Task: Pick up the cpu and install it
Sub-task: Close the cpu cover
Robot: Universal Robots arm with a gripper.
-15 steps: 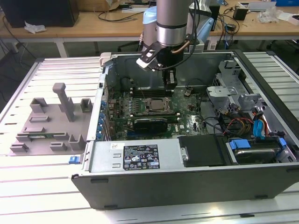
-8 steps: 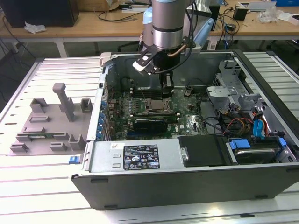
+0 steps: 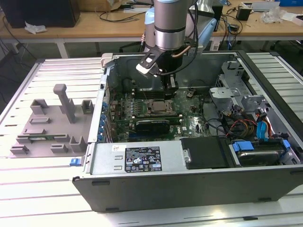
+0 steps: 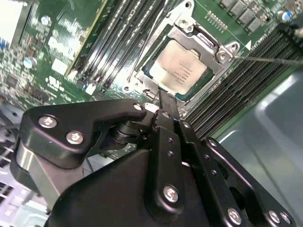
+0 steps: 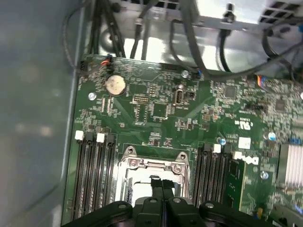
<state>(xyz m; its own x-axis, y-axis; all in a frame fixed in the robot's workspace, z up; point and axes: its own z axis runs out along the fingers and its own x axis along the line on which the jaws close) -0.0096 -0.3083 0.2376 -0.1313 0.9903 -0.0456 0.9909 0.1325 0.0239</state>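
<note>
Silvery metal tops the small flat square cpu [image 4: 177,71], which lies inside the dark metal-framed square socket [image 4: 221,53] of the green motherboard [image 5: 189,113], so the picking up and the placing look done. In the second wrist view the chip appears to sit flat and square in its recess, though I cannot tell whether the socket's retaining frame is latched over it. The black end effector [image 4: 163,103] hangs just over the edge of the socket with its two slim fingers pressed together and nothing pinched between them; it is close to the chip but, as far as I can judge, has no grip on it. Rows of black memory slots [image 4: 118,42] flank the socket closely on both sides, and the walls of the open grey computer case [image 3: 142,189] hem the arm in. Toward the exterior view's right, a tangle of coloured cables [image 3: 241,125] and a blue-tabbed drive bay [image 3: 246,145] crowd the case but lie well apart from the socket. On the pale slatted desk [image 3: 61,71], at the exterior view's left, the grey plastic fixture blocks [image 3: 66,101] stand beside the case.
</note>
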